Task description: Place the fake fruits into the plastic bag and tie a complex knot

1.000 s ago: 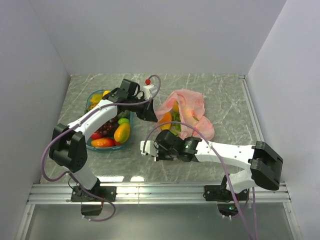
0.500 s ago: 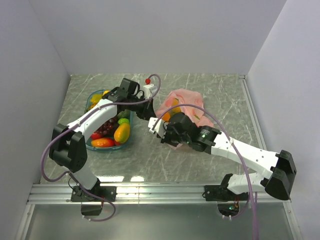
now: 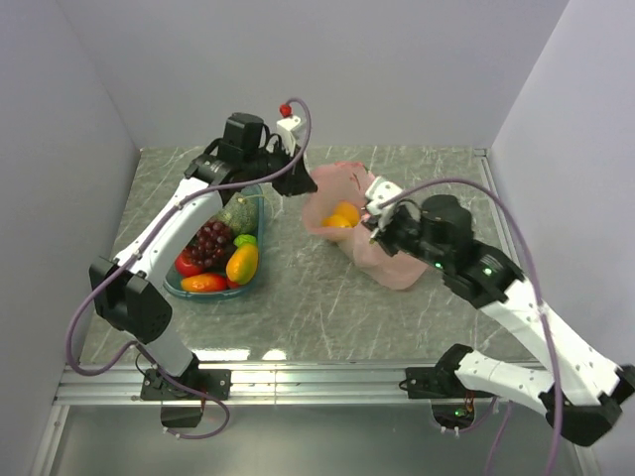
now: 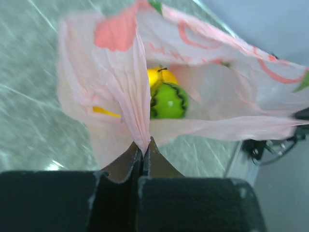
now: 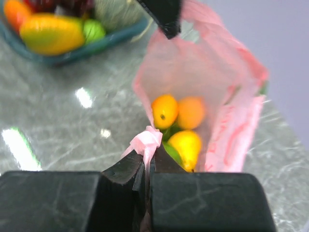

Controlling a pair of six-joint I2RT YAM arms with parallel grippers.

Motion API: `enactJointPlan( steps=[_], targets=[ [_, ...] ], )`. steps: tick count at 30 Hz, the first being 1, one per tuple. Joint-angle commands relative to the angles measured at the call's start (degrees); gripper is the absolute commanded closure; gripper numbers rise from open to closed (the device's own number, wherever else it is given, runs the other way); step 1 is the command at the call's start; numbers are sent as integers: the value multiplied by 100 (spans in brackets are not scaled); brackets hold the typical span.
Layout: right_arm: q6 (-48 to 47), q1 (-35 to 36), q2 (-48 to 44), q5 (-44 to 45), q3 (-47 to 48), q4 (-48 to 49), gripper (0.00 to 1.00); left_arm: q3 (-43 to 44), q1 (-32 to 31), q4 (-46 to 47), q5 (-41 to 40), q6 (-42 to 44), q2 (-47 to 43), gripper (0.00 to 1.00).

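- Pink, crinkly plastic bag (image 3: 397, 270) near the middle of the grey marbled table (image 3: 298, 317), just right of the teal tray (image 3: 220, 292), mouth lifted and stretched open between both arms.
- Far-left rim of the mouth pinched in the left gripper (image 4: 143, 145), jaws pressed together on a fold of film.
- Right-hand rim bunched in the right gripper (image 5: 148, 155), likewise clamped tight on the plastic.
- Already inside: two oranges (image 5: 164, 111), a yellow mango (image 5: 186, 143) and a green fruit (image 4: 169, 100), settled low in the bag.
- Not yet bagged, over in the tray: purple grapes (image 3: 208, 241), a second mango (image 3: 242, 263), red pieces (image 3: 189, 266) and more green.
- Step in hand, by the look of it: holding the mouth wide; loading apparently only part done, knot not begun.
- To do it well: pull both rims evenly and gently, to avoid tearing or slipping at the pinch points.
- Hold the mouth high, with the fruit pooled at the bottom, away from the edge.
- Free one arm only after resting the bag on the table, to avoid a collapsed mouth.
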Motion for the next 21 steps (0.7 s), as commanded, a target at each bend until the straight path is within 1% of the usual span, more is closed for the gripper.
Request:
enactJointPlan(
  steps=[1,4,7,10,12,13,14,17,18,21],
  targets=[
    [219,-218,-546,68,335,149,100,470,0,256,-406,-141,-329,100],
    [386,-358,-862,375,510,210,100,847,0,361,-574,-151,-434,100],
    [579,-612,-1082,682,756,280,100,822,9,633,-680,-115,-732,100],
    [642,-815,-1398,894,766,473,100,647,9,792,-776,-98,-1074,100],
    [616,-965,-1583,930,556,483,100,498,-35,846,-1196,-80,-1251,100],
    [641,-1035,-1636,956,433,483,100,279,-52,872,-1416,-98,-1426,100],
    [659,-1149,-1741,948,136,535,100,138,-87,933,-1871,-72,-1532,100],
    [668,-1325,-1935,668,-366,806,100,-460,-184,1126,-2436,69,-1972,100],
    [677,-1343,-1918,631,-429,895,100,-600,-237,1170,-2855,69,-2051,100],
    [668,-1404,-1681,596,-543,1220,100,-1154,-421,1249,-3367,52,-2359,100]
  ],
)
